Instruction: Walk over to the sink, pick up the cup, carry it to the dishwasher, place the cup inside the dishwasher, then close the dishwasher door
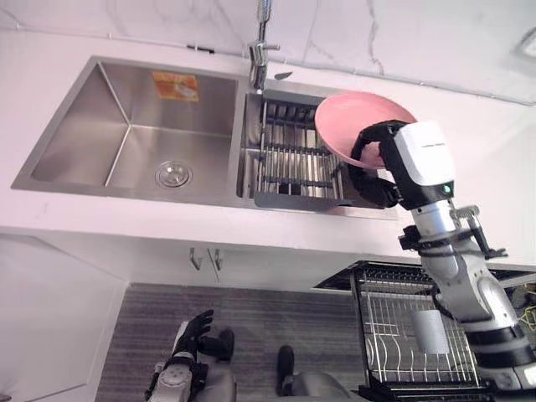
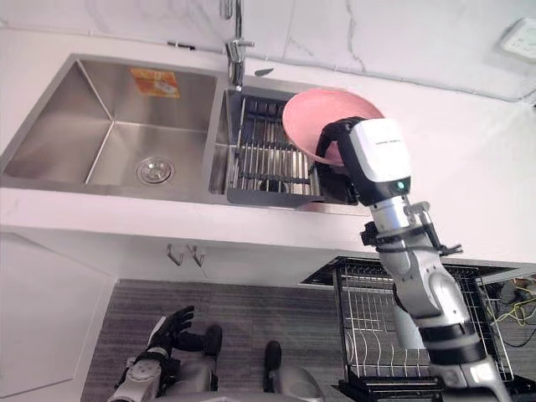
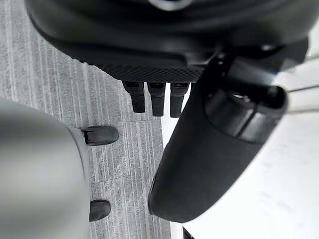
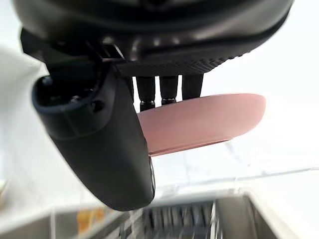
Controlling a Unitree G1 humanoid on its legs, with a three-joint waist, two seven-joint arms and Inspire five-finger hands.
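My right robot hand (image 1: 368,180) is clamped on a pink plate (image 1: 352,117), not a cup. In the wrist view the thumb lies on one face at the near rim and the fingers (image 4: 168,89) press the other. The plate hangs tilted over the right end of the sink's (image 1: 84,126) right basin. Its left edge is above the wire rack (image 1: 293,159) sitting in that basin, and its far edge reaches over the desk (image 1: 494,159) behind. The faucet (image 1: 261,50) stands to the plate's left, apart from its rim. The desk runs wide on the right of the basin.

Below the desk's front edge, on my right, the dishwasher rack (image 1: 394,335) is pulled out over the floor (image 1: 251,327). What looks like a pale cup (image 1: 431,332) stands in it, partly behind my right arm. My left robot hand (image 1: 197,328) hangs low by the floor, released, with its fingers loose and nothing in them.
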